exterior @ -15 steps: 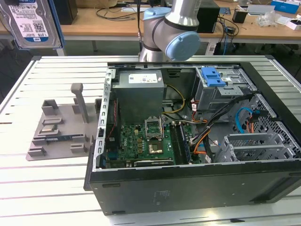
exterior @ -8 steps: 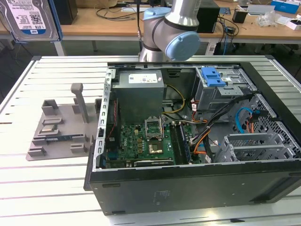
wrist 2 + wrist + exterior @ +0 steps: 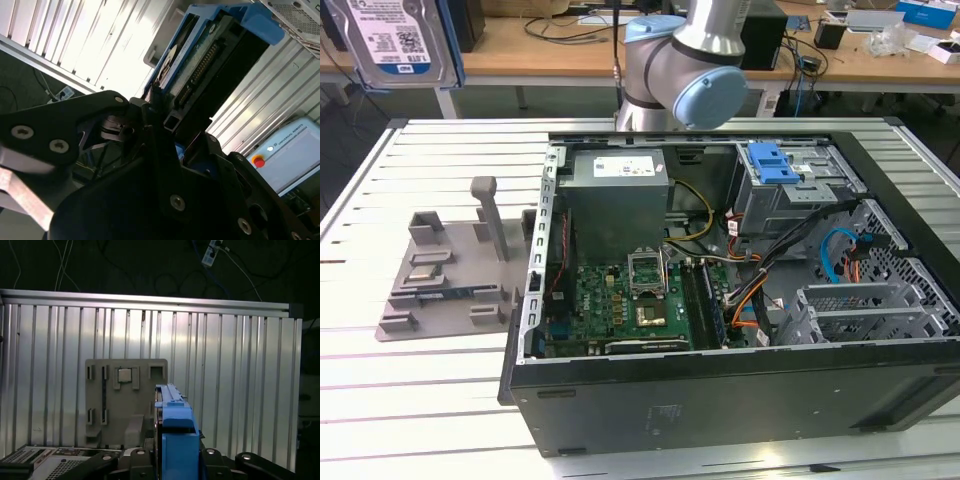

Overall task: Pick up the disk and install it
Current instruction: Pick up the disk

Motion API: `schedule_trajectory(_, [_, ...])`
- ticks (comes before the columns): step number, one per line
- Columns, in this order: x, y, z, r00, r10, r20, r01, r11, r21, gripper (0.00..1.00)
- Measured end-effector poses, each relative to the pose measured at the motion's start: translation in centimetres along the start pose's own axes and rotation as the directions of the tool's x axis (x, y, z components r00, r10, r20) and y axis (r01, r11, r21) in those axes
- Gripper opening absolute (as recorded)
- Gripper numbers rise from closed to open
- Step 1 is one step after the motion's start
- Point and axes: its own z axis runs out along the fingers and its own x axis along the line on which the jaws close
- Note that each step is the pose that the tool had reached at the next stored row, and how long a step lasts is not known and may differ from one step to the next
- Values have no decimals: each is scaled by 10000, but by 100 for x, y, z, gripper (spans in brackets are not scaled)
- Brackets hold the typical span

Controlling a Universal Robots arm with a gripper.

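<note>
Disk [image 3: 400, 40]: lifted clear of the table [image 3: 420, 400], at 11 o'clock in the exterior view, label facing the camera; upper part cut off by the frame edge.
Gripper [image 3: 176, 457]: closed on the disk, which shows edge-on by its blue rail in the first wrist view.
Computer case [image 3: 720, 400]: open, at 5 o'clock from the disk; holds a green motherboard [image 3: 620, 300], grey power supply [image 3: 618, 200] and drive cage [image 3: 790, 190].
Fixture [image 3: 450, 270]: grey, at 9 o'clock from the case.
Arm [image 3: 685, 60]: joint at 12 o'clock from the case, top cut off.
</note>
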Motion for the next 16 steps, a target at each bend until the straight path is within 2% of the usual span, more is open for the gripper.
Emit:
schedule_trajectory(2, [17, -127, -2, 10000, -1, 0, 1, 10000, -13, 37])
schedule_trajectory(9, [50, -477, -3, 10000, 2, 3, -2, 10000, -45, 37])
schedule_trajectory(14, [69, -811, -5, 10000, 0, 3, 0, 10000, -83, 37])
schedule_trajectory(16, [74, -914, -4, 10000, 1, 4, -1, 10000, -92, 37])
